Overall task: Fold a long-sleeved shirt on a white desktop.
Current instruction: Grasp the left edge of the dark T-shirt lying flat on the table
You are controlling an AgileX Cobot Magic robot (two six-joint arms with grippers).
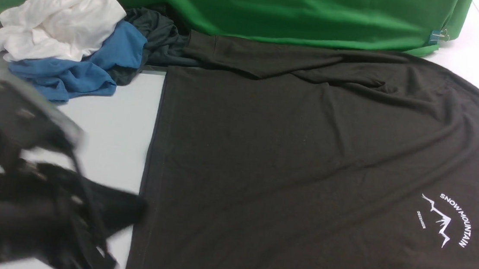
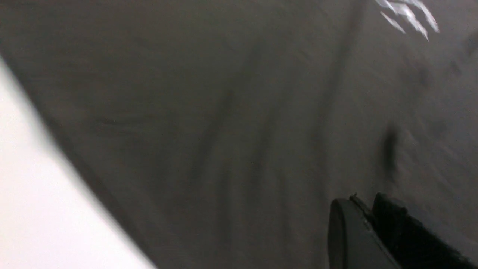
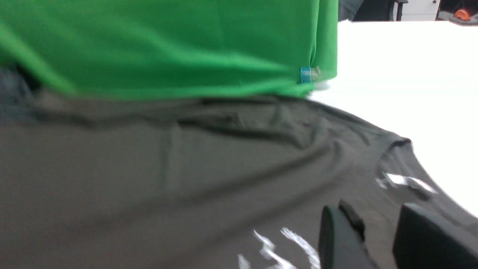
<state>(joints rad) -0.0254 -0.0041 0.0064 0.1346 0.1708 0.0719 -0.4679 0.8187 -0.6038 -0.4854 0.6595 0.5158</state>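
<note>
0 body folds visible: long-sleeved shirt (image 1: 288,169) lies flat, logo up, on the white surface (image 1: 114,132), every fold still ahead; right gripper (image 3: 373,215) parted, empty over the chest; left gripper (image 2: 369,203) too blurred to tell.

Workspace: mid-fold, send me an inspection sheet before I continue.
Surface: white desktop, showing left of the shirt.
Job's things: long-sleeved shirt spread flat, logo up, far sleeve lying along its far edge.
Clutter: white garment, blue garment and dark grey garment heaped far left.
Jaws: left jaws blurred, grip unclear; right jaws apart above the shirt, empty.
Cables: maybe one on the blurred left arm.
Surroundings: green cloth backdrop, clip on its right corner.
</note>
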